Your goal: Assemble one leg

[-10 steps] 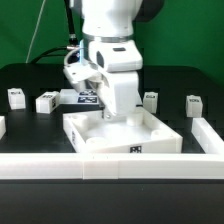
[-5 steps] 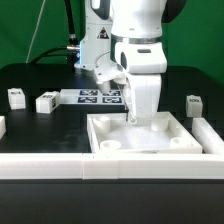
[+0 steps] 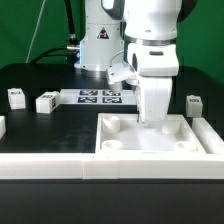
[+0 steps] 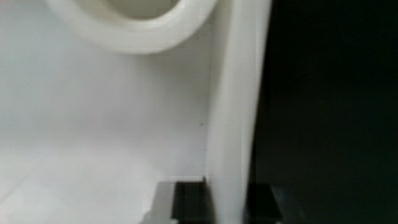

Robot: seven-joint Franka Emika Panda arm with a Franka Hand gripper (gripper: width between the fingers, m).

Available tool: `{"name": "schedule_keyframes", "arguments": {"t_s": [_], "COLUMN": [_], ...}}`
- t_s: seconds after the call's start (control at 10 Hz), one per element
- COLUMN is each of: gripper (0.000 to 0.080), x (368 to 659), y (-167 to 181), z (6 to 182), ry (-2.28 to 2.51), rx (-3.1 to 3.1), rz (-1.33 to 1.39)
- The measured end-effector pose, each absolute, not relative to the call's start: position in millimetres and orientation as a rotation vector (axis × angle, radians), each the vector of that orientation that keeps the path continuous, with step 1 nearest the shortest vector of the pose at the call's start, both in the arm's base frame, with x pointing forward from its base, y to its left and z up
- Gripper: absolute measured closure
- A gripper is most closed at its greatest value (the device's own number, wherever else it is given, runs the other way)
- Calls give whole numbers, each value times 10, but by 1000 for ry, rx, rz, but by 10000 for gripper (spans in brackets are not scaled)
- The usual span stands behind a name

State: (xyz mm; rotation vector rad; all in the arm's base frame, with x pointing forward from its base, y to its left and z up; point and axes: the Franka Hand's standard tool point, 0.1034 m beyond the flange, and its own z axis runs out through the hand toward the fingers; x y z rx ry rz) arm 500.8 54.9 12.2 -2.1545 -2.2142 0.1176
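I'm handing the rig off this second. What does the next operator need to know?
Gripper: down inside the square tray piece, fingers either side of its wall, apparently shut on it.
Legs: three in view, loose on the table. Two are at the exterior view's left, and one is at its right, behind the tray.
Done: no leg visibly fitted.
Left: release the tray, pick a leg, seat it in a corner hole.
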Motion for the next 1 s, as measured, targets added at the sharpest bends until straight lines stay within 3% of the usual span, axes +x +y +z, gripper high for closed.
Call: {"name": "schedule_keyframes", "arguments": {"t_s": [1.0], "gripper": [732], "x": [5017], "y": [739], "z": [160], "ry": [-2172], "rx": [-2184], "rz": [125]}}
